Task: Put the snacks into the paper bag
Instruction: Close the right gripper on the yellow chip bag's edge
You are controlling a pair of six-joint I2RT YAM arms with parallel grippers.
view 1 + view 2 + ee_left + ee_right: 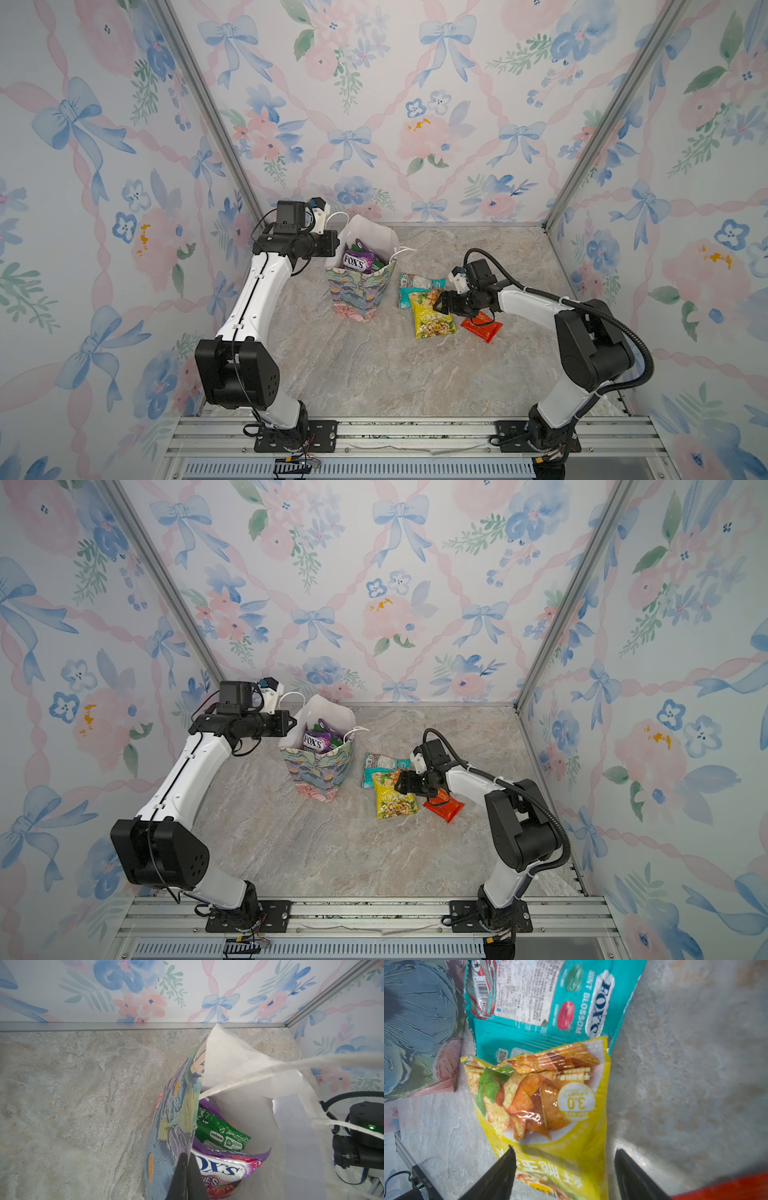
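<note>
L pincer point(187, 1165) is clamped on the paper bag point(360, 291) rim. The bag stands on the worktop point(374, 374) w/ a purple pack point(354, 262) & green pack point(220, 1134) inside. R pincer point(564, 1148) is spread wide over the yellow pack point(432, 320), not pinching it; teal pack point(417, 286) & red pack point(482, 326) lie right by it.

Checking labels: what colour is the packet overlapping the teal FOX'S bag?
The packet is yellow, clearest in the right wrist view.

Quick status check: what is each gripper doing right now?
Left gripper: closed, pinching the rim of the paper bag.
Right gripper: open, jaws straddling one end of the yellow packet, not gripping it.
</note>
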